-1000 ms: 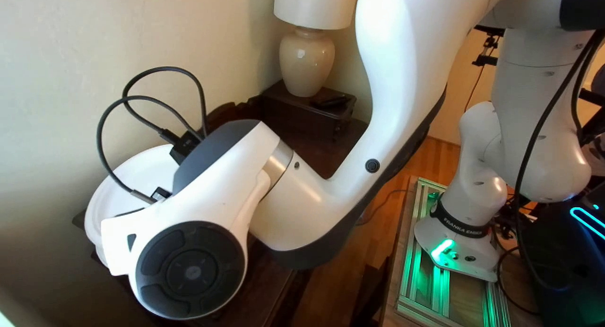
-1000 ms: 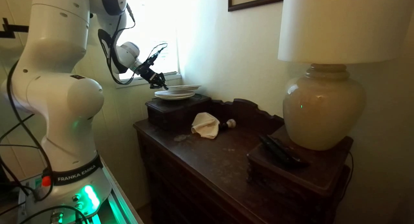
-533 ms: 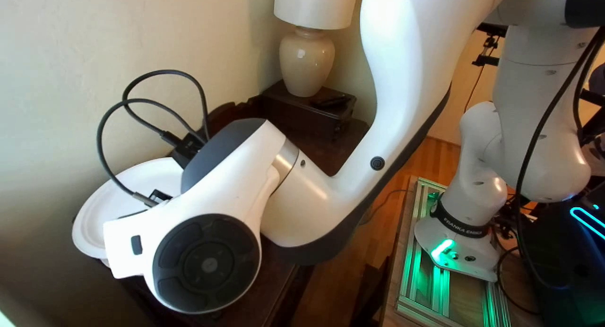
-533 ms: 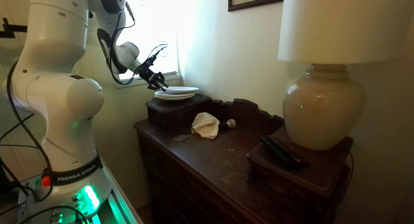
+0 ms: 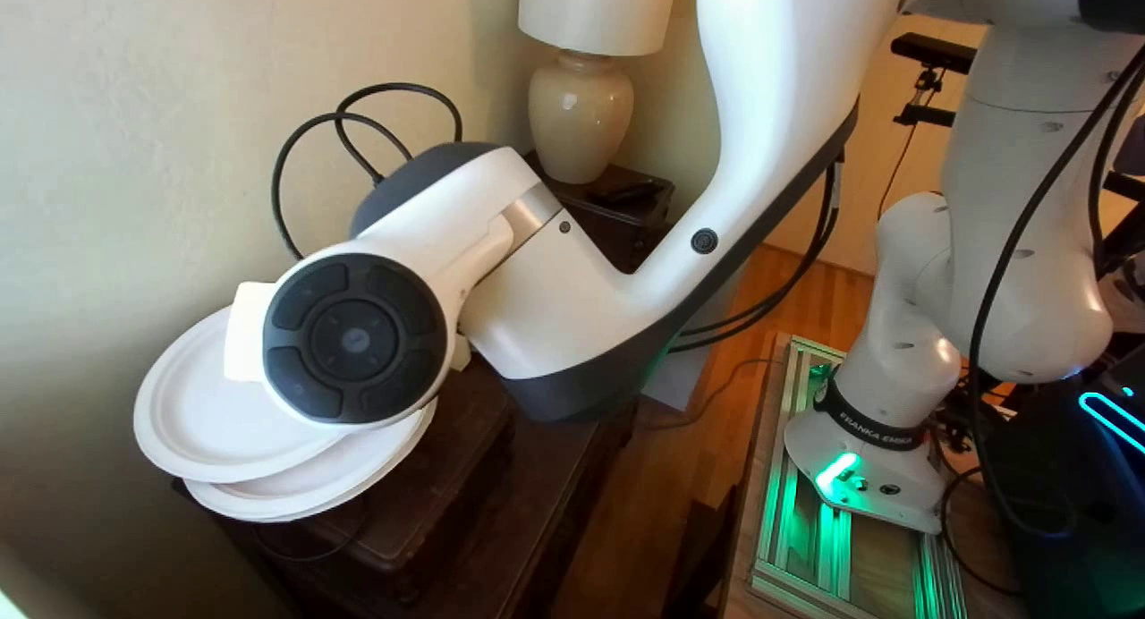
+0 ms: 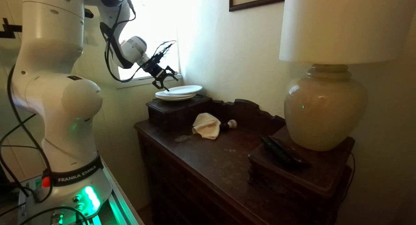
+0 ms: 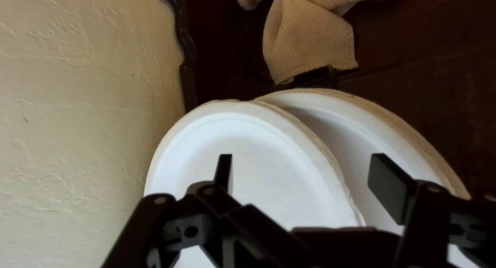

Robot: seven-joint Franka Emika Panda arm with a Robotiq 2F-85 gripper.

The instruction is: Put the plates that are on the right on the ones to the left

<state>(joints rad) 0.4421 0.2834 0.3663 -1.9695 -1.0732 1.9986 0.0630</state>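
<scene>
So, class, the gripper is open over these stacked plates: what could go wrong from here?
The top plate sits off-centre on the lower plates, so a nudge might slide it off. In the wrist view, the open gripper appears to straddle the top plate's rim; closing too low could also catch a lower plate. The top plate lies near the wall, so a push that way might jam it.

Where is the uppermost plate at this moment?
In the wrist view, the uppermost plate is in the lower middle, partly covering the lower plates to its right; the wall is on its left.
</scene>
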